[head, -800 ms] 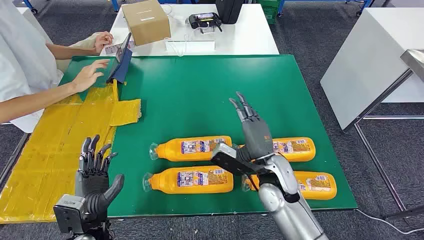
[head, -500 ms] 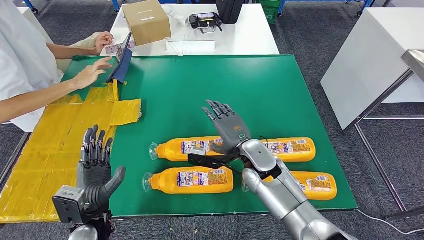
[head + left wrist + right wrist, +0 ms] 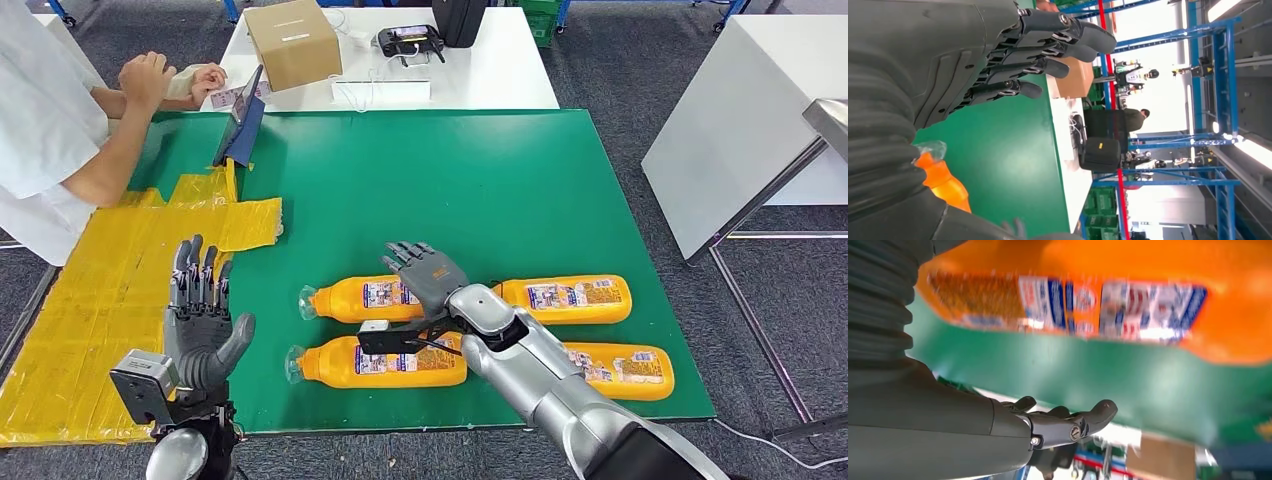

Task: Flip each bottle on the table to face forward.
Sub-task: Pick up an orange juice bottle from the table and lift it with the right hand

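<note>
my right hand (image 3: 428, 276) hovers spread and empty over the far-left bottle (image 3: 370, 297), which lies 3-to-9 just beneath, neck at 9.

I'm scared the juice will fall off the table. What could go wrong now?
The right hand hovers open over the far left bottle. Four bottles lie close together, so turning that one might bump the near left bottle. The near right bottle lies close to the green table's front edge, and a knock could roll it off. The left hand is raised and open beside them.
</note>
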